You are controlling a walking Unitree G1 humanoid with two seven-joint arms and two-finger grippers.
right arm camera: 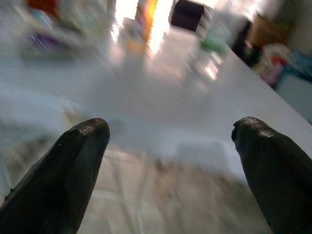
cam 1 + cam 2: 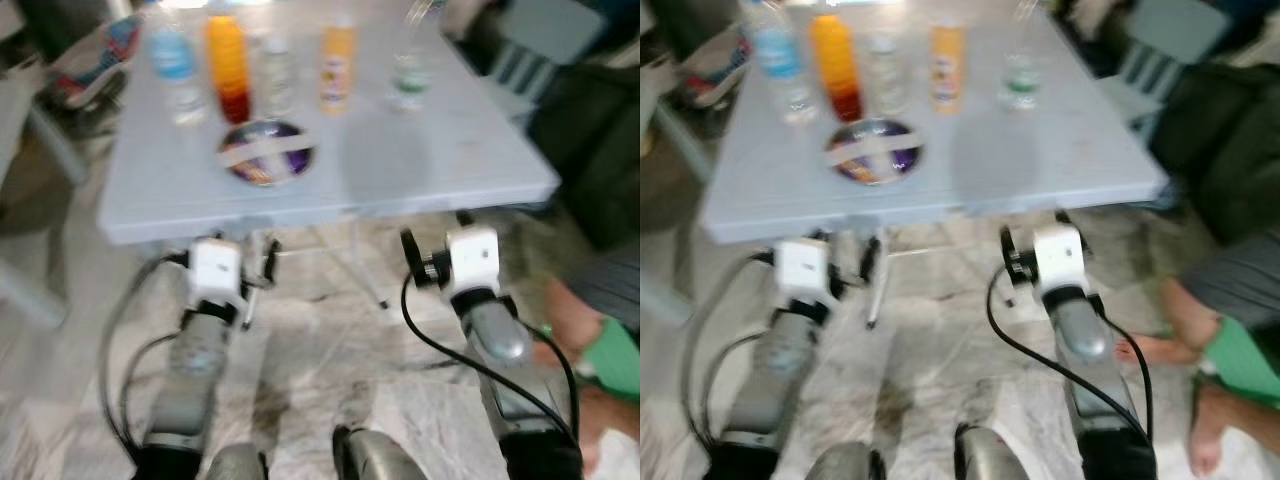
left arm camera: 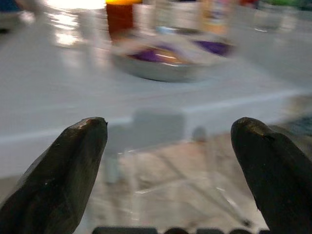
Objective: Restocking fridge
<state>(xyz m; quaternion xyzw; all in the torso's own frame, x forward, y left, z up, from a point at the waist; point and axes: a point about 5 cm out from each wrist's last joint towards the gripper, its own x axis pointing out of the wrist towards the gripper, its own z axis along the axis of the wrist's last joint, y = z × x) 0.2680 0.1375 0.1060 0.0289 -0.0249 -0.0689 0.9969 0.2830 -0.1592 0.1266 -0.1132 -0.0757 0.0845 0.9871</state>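
Note:
A pale grey folding table stands right in front of me, blurred. Along its far side is a row of bottles: a blue-labelled water bottle, an orange drink bottle, a clear bottle, a yellow-orange bottle and a green-labelled clear bottle. A silver metal bowl with purple and orange things in it sits nearer the front edge. My left gripper is open and empty, just in front of the table's front edge, facing the bowl. My right gripper is also open and empty, before the table edge on the right.
A person sits at the right, with a bare foot and green clothing close to my right arm. A dark bag and a folding chair stand right of the table. Table legs cross underneath. Marble floor lies below.

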